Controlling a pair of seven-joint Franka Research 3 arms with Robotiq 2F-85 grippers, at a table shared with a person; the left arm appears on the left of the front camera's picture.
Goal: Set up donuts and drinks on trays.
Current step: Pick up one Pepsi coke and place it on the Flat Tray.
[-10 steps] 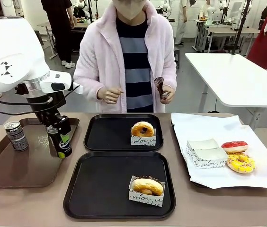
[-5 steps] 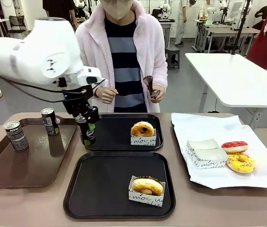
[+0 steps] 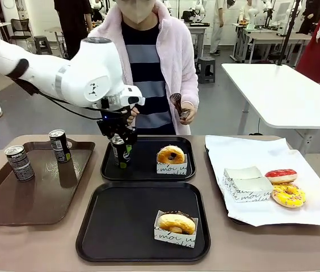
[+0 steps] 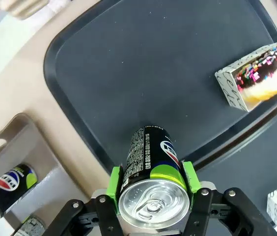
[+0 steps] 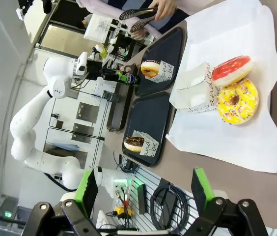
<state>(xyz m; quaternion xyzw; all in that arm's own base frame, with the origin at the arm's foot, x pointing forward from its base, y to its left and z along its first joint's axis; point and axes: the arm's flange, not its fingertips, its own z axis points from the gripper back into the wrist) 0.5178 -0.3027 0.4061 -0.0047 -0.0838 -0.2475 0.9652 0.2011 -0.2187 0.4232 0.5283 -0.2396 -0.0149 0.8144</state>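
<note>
My left gripper (image 3: 119, 148) is shut on a dark drink can (image 3: 121, 153), upright over the left part of the far black tray (image 3: 147, 170); I cannot tell whether it touches. In the left wrist view the green pads (image 4: 115, 178) clamp the can (image 4: 151, 164) just below its silver top. A sleeved donut (image 3: 171, 155) sits on that tray's right. The near black tray (image 3: 120, 226) holds another sleeved donut (image 3: 176, 224). My right gripper (image 5: 145, 189) stands open, holding nothing, high off the table's right end.
A brown tray (image 3: 29, 198) at the left holds two cans (image 3: 59, 146) (image 3: 20, 162). At the right, a white-paper-lined tray (image 3: 296, 156) carries a red donut (image 3: 281, 175), a yellow donut (image 3: 288, 195) and paper sleeves (image 3: 247, 183). A person at the far side holds tongs (image 3: 178, 105).
My left arm has carried the can rightwards from over the brown tray to the far black tray's left part. The grip on the can has stayed the same.
</note>
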